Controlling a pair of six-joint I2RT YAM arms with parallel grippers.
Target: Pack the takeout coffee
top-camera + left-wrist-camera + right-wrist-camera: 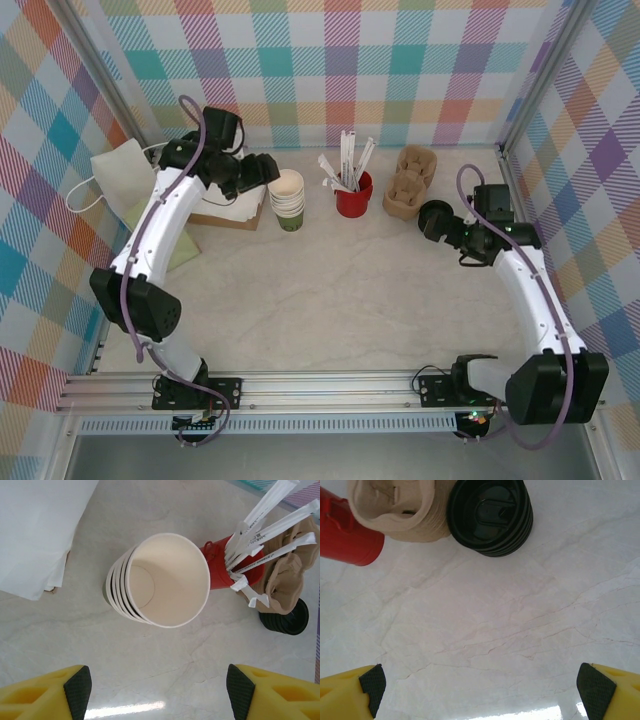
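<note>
Just left of ctr, stacked paper cups [287,197] look light, crushable, so grip sidewall gently below rim; left gripper [159,690] & right gripper [481,685] both splayed, empty.

You're looking at a cream, marble-veined table [330,300] inside pastel plaid walls [400,70]. The stacked cups [167,580] are cream-white, with green at the base. The stirrer cup [353,200] is red and its stirrers [242,542] are white. The lids [490,515] are black and the carrier [410,180] is tan. The left fingers [35,695] and right fingers [620,690] are yellow with black pads [79,690].
</note>
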